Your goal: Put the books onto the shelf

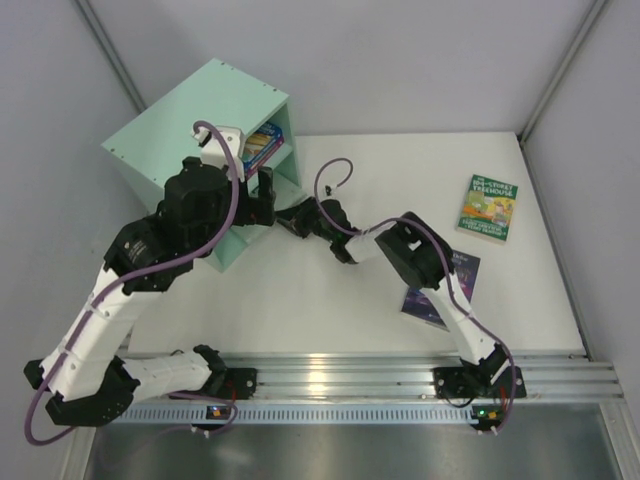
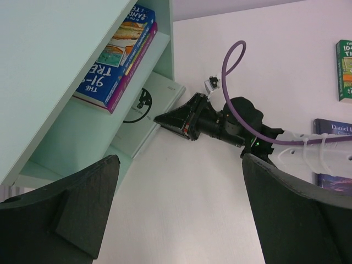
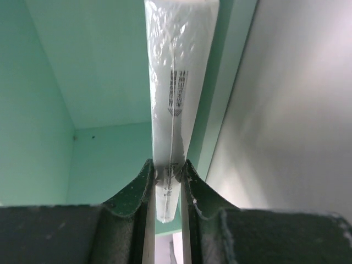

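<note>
Nearest the bases, a purple book (image 1: 466, 272) lay flat on the table (image 1: 300, 300), partly under the right arm. Farther back and well to the right lay a green book (image 1: 491, 207), apart from everything else. The right gripper (image 3: 167, 168) reached left to the shelf (image 1: 190, 120), its fingers pressed together on the edge of a thin white booklet (image 2: 159, 96). The booklet lay flat, partly inside the shelf's lower compartment. The left gripper (image 2: 180, 165) hung by the shelf's open side, spread wide and holding nothing, aimed at that compartment. Above the dividing board, in the upper compartment, a blue book (image 2: 113, 63) lay flat on top of a magenta book (image 2: 120, 96).
</note>
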